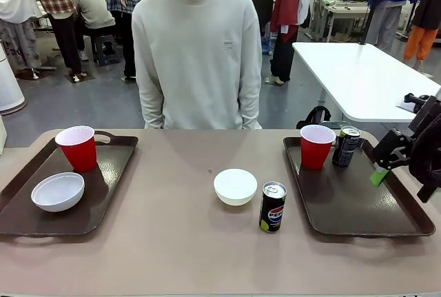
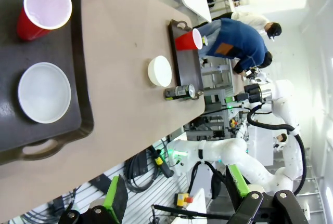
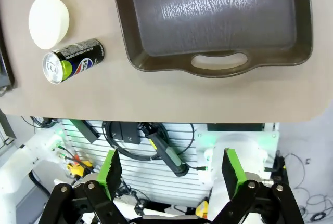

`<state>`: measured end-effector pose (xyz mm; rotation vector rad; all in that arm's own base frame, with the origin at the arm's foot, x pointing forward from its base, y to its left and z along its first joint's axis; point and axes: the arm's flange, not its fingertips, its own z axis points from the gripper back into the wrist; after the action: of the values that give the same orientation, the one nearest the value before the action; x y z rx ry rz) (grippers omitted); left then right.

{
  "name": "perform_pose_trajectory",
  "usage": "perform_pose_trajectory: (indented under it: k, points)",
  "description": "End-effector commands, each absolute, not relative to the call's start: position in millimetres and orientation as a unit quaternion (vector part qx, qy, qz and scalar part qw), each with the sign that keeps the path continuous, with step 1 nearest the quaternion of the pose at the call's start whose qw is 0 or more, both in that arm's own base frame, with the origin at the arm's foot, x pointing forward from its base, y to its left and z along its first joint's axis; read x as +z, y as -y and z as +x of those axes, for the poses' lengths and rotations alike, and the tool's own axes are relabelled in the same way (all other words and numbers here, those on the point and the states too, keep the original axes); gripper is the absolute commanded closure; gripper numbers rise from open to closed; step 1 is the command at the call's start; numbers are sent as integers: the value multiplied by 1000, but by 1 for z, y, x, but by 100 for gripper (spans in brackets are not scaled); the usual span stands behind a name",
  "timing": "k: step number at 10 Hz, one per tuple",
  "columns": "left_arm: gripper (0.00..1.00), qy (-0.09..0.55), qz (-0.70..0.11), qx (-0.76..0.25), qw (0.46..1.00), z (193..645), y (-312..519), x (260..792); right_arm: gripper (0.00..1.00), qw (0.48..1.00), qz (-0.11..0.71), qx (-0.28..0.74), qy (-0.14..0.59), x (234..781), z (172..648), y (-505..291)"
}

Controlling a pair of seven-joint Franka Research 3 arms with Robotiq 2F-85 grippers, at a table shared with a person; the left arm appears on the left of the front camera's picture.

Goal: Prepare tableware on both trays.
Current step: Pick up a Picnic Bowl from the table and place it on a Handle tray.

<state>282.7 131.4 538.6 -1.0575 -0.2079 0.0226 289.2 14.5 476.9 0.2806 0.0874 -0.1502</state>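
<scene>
At the table's point(image 1: 172, 249) middle, front view: the middle bowl point(image 1: 235, 186) and the Pepsi can point(image 1: 273, 207) stand upright on bare table, near each other but not touching, between the trays. The left tray point(image 1: 103, 197) carries the left cup point(image 1: 77, 147) at its far edge and the left bowl point(image 1: 58, 191) toward its near left corner; no can on it. The right tray point(image 1: 358, 204) carries the right cup point(image 1: 317, 146) and the dark can point(image 1: 346, 146) just beside each other along its far edge; no bowl on it. The right gripper point(image 1: 403, 166) hangs above that tray's right edge, holding nothing. The person point(image 1: 196, 56) stands at the table's far edge.

Left wrist view: the left gripper point(image 2: 176, 195) has its fingers spread wide and empty, out past the table's near edge. The left bowl point(image 2: 44, 91) and left cup point(image 2: 44, 8) sit in the tray; the Pepsi can point(image 2: 180, 92) is well apart.

Right wrist view: the right gripper point(image 3: 170, 174) is spread wide and empty. The right tray's near end is bare point(image 3: 218, 21). The Pepsi can point(image 3: 73, 60) and middle bowl point(image 3: 48, 21) stand off the tray's corner.

Handling, judged:
- Remaining: can to the left tray, bowl to the right.
- Can: smooth, slick metal; stiff and fairly heavy if full. Cannot tell if opened, so keep it upright. Pinch across mid-body.
- Bowl: light, stiff, glossy, probably too wide to span. Pinch its wall at the rim, one finger inside. Material unclear, so treat as breakable.
</scene>
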Motion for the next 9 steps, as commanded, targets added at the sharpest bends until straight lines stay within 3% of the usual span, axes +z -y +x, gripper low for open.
perform_pose_trajectory:
  k: [1, 9]
  points:
    - [0, 108, -510, 1, 853, 281, -130, 536, 0, 986, 143, -77, -43, 477, 289, -12]
    - [0, 108, -510, 1, 853, 281, -130, 536, 0, 992, 92, -57, -57, 488, 300, -41]
